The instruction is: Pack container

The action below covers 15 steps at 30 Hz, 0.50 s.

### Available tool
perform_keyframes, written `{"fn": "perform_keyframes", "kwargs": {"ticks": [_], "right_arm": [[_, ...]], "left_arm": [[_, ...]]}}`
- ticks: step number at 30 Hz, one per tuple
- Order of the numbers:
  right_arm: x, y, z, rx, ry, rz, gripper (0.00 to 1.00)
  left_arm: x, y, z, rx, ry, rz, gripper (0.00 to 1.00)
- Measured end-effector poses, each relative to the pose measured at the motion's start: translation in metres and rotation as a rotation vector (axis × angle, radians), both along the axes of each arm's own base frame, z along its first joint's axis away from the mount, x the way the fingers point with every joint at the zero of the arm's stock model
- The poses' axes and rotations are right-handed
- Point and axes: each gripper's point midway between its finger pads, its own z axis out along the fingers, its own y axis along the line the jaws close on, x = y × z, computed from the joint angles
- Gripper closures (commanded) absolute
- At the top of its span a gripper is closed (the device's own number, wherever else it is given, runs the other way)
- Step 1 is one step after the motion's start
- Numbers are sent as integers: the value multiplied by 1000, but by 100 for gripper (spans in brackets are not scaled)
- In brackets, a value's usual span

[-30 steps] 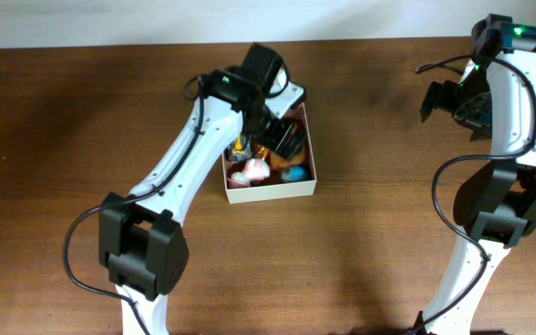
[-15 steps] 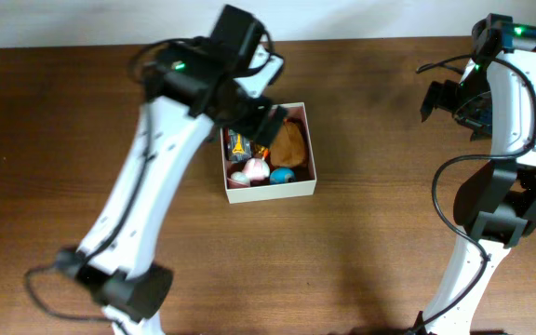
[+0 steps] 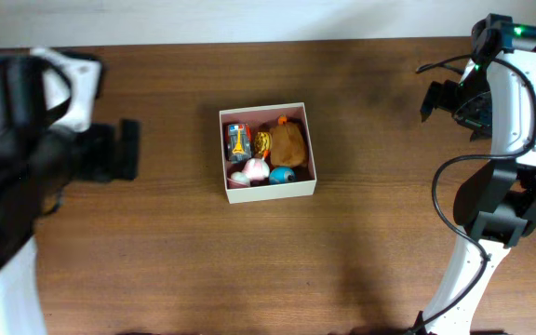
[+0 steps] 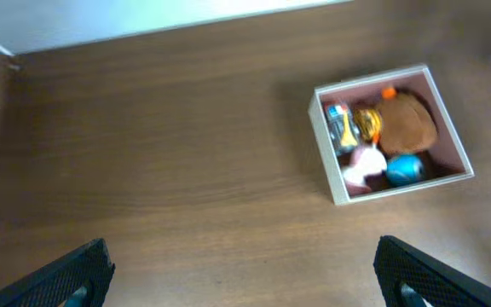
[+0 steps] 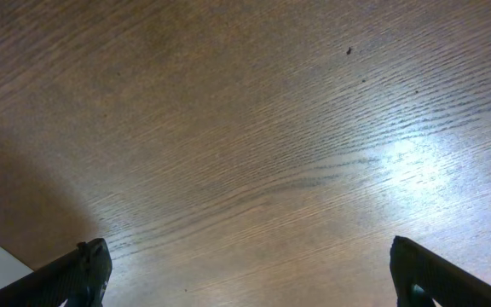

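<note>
The container (image 3: 270,191) is a square shallow box with cream-white walls, near the table's middle. It holds several small toys: a brown plush (image 3: 288,142), a blue ball (image 3: 287,174), a pink piece (image 3: 254,168) and a small orange and blue toy (image 3: 238,140). It also shows in the left wrist view (image 4: 339,179) at the upper right. My left gripper (image 4: 245,277) is open and empty, high above the table, well left of the box. My right gripper (image 5: 250,273) is open and empty over bare wood at the far right.
The left arm (image 3: 35,158) fills the overhead view's left edge, blurred and close to the camera. The right arm (image 3: 491,102) stands at the right edge. A pale wall borders the table's far edge (image 3: 249,19).
My left arm has pulled up and away from the container to the far left, uncovering the box and its toys. The right arm has not moved.
</note>
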Motion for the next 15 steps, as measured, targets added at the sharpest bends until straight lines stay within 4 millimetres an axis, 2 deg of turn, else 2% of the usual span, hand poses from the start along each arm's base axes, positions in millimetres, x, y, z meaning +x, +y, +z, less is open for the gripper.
{"fn": "perform_keyframes", "kwargs": {"ticks": [4, 8, 9, 12, 15], "right_arm": [[0, 0, 0, 0, 0, 0, 1], [0, 0, 0, 1, 1, 0, 1], [0, 0, 0, 0, 0, 0, 2], [0, 0, 0, 1, 1, 0, 1], [0, 1, 0, 3, 1, 0, 1]], "left_arm": [[4, 5, 35, -14, -213, 16, 0], [5, 2, 47, -31, -398, 6, 0], [10, 1, 54, -39, -502, 0, 1], [7, -3, 42, -60, -683, -25, 0], [0, -9, 11, -79, -813, -60, 0]]}}
